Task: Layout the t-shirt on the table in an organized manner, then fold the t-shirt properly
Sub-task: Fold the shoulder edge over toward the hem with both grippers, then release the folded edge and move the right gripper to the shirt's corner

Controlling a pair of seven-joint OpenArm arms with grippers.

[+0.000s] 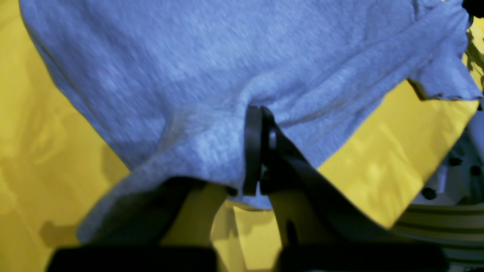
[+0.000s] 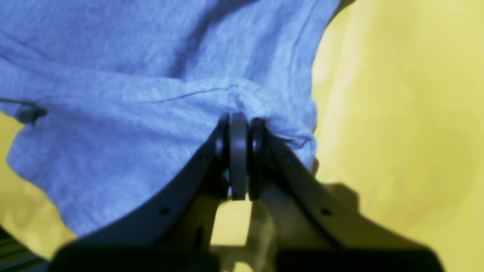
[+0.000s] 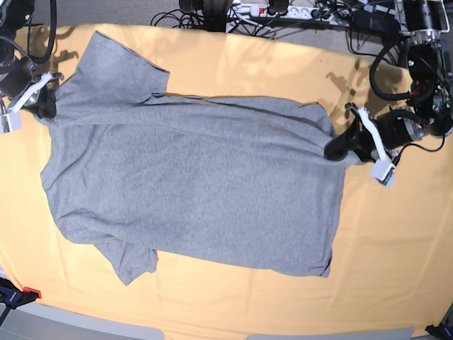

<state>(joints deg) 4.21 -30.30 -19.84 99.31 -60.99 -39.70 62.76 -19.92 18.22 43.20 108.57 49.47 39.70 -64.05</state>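
Base view, near to far: worktop [image 3: 212, 301] is showing bare orange-yellow cloth along the near edge. The t-shirt [image 3: 198, 184] is lying partly on it, its far side held up between the claws, plain grey side up, no lettering showing. One sleeve is sitting at the near left, the other at the far left; hem edge is running along the right. Long axis is lying left to right, neck end pointing left, hem end pointing right. Far edge of the worktop is backing onto cables and a power strip [image 3: 283, 10].

Left claw [image 3: 338, 149] is sitting at the right, at the hem's far corner. Right claw [image 3: 47, 108] is sitting at the far left, at the shoulder by the far sleeve.

Wrist views are giving what the base view is not: the grips up close. Left wrist view: left claw [image 1: 261, 113] is clenched, pinching a fold of grey fabric [image 1: 211, 75], cloth bunching at the tips. Right wrist view: right claw [image 2: 239, 119] is likewise clenched on a gathered ridge of the t-shirt [image 2: 132, 75], with a seam line running across the fabric. Both are blurry. Only the base view is showing the whole garment's layout.
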